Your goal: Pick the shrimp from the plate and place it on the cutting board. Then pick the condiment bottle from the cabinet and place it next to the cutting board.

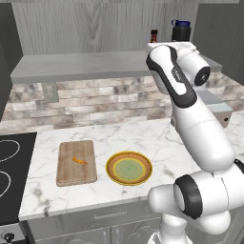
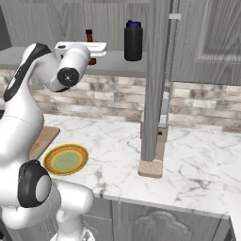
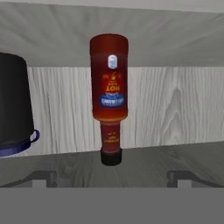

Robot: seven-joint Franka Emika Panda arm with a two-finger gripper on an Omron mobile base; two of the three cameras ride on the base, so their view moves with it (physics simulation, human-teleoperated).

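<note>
1. While the shrimp (image 1: 79,160) already lies on the cutting board (image 1: 76,162), the condiment bottle (image 3: 109,94) stands dead ahead of the gripper (image 3: 112,177) on the cabinet (image 1: 86,66), its long axis upright in the room though it appears cap-down in the rolled hand view.
2. The gripper is released, its fingertips (image 3: 43,178) spread wider than the bottle and short of touching it; a straight advance looks enough.
3. A larger black bottle (image 2: 133,40) with a blue lid stands just right of the condiment bottle, near but apart; it could be nudged.
4. The plate (image 1: 129,167) sits on the tabletop (image 1: 157,143) right of the board.
</note>
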